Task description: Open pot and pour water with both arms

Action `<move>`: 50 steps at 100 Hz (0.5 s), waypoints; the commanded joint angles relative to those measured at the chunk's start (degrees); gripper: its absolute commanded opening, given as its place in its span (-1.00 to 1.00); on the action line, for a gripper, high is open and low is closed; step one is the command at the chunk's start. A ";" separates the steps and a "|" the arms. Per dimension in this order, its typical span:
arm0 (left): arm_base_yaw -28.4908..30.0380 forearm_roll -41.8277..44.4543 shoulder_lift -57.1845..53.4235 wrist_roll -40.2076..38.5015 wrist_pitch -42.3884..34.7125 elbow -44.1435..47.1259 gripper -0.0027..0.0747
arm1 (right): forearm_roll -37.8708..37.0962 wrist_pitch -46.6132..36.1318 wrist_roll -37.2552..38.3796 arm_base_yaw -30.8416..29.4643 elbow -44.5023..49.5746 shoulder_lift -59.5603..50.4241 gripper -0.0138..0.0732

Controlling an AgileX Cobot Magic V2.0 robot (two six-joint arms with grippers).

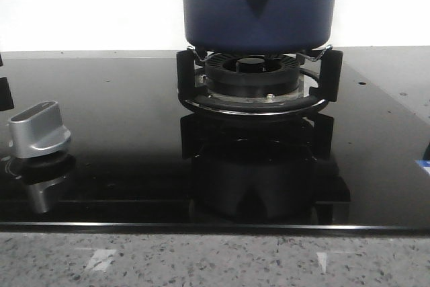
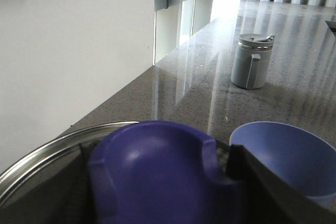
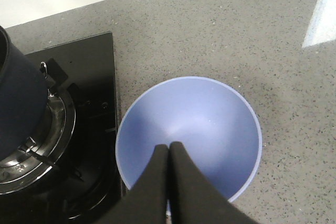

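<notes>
The dark navy pot [image 1: 259, 5] stands on the gas burner [image 1: 254, 75], its top cut off by the front view; its side also shows in the right wrist view [image 3: 16, 98]. My left gripper [image 2: 157, 169] is shut on the purple-blue lid knob [image 2: 157, 177], one dark finger on each side of it. Around the knob lies the glass lid with its steel rim [image 2: 52, 142]. Whether the lid rests on the pot cannot be told. My right gripper [image 3: 169, 146] is shut and empty, hanging above the lighter blue bowl [image 3: 210, 124]. Neither gripper shows in the front view.
The blue bowl [image 2: 294, 156] stands on the speckled counter just right of the black glass hob [image 1: 101, 166]. A silver stove knob [image 1: 39, 129] sits at the hob's left. A grey lidded mug [image 2: 252, 61] stands farther off on the counter, and a white wall runs behind.
</notes>
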 commanded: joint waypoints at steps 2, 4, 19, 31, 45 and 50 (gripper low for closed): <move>-0.35 -7.26 -2.33 0.15 0.52 -2.35 -0.28 | -0.49 -3.00 -0.86 0.15 -1.28 -0.08 -0.85; -0.35 -7.26 -2.25 0.15 0.09 -2.35 -0.28 | -0.49 -3.00 -0.86 0.15 -1.28 -0.08 -0.85; -0.35 -7.26 -1.68 0.15 -1.72 -2.35 -0.28 | -0.49 -3.00 -0.86 0.15 -1.28 -0.08 -0.85; -0.35 -7.26 -1.58 0.15 -3.93 -2.35 -0.28 | -0.49 -3.00 -0.86 0.15 -1.28 -0.08 -0.85; -0.35 -7.26 -1.58 0.15 -3.92 -2.35 -0.28 | -0.49 -3.25 -0.86 0.15 -1.28 -0.08 -0.85; -0.35 -7.26 -1.58 0.15 -2.52 -2.35 -0.28 | -0.49 -3.31 -0.86 0.15 -1.28 -0.08 -0.85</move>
